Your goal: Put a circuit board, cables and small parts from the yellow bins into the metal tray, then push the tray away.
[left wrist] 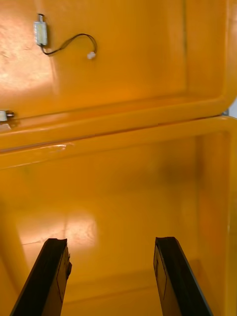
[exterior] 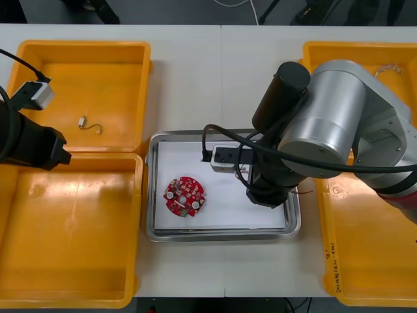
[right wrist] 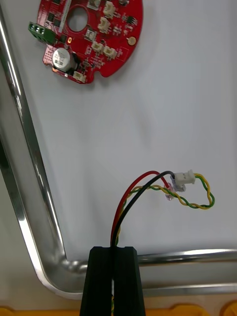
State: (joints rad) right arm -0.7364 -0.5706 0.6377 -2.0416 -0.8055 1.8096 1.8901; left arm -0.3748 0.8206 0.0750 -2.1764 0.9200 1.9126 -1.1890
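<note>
**Front view:** Light tabletop seen from above, w/ yellow bins down both sides. Tray, white inside, sits at centre btwn them. Board, round & red, lies flat in tray's near-L part. R arm, big & silver, reaches over tray's R half & hides most of it. A bit of red wire pokes out by tray's R rim. L arm, black, hangs at the L edge over the wall where far L bin meets near L bin. One part w/ a thin wire lies in far L bin.

**R wrist view:** R tool has its fingers pressed together, pinching cable. It has red, black & yellow-green twisted wires ending in a white plug. Cable arcs out from the fingertips over tray's white floor, just inside a rounded corner of the rim. Can't tell if the plug touches the floor. Board lies well beyond the plug, apart from cable.

**L wrist view:** L tool has its fingers spread wide apart, gripping nothing, above near L bin's floor. Past the shared wall, in far L bin, lies the part w/ a black wire & small white plug. A 2nd part sits close against that wall.
</note>
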